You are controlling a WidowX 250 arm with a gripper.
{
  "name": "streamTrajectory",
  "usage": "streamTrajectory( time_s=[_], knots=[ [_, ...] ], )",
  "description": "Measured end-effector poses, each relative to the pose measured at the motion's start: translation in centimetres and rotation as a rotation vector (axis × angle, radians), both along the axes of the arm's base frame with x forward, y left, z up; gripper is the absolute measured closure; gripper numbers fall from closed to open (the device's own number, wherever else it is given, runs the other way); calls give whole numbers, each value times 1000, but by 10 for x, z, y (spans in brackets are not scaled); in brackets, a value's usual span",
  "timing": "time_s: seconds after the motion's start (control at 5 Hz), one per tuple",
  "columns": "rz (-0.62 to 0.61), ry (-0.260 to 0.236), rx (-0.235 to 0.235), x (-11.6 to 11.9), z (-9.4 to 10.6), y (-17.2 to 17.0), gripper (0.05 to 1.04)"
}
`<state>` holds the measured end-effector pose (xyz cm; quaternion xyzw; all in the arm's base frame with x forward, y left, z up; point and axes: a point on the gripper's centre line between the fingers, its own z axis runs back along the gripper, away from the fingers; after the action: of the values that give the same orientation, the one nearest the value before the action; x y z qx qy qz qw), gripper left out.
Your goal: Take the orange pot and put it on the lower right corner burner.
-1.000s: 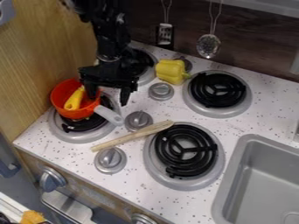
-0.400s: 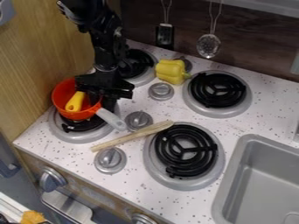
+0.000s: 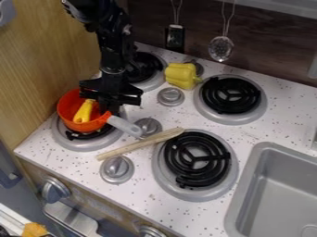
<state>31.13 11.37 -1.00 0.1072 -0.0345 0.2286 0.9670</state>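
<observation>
Pot [image 3: 90,125], orange, over the nine-o'clock burner [image 3: 80,144], apparently pinched beside its handle [image 3: 126,126] by the gripper [image 3: 112,108], a hold suited to lifting it clear for the five-o'clock burner [image 3: 198,159].

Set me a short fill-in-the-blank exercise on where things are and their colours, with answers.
1. The orange pot is over the lower ____ burner.
2. The colour of the pot's handle is ____.
3. The colour of the bell pepper is ____.
4. The wooden utensil reaches the rim of the lower ____ burner.

Missing words: left; grey; yellow; right.
</observation>
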Motion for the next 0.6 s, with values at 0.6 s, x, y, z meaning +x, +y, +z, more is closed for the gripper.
streamTrajectory(
  time_s=[0.6],
  knots=[
    [16, 1, 20, 3, 26, -37, 1006]
  ],
)
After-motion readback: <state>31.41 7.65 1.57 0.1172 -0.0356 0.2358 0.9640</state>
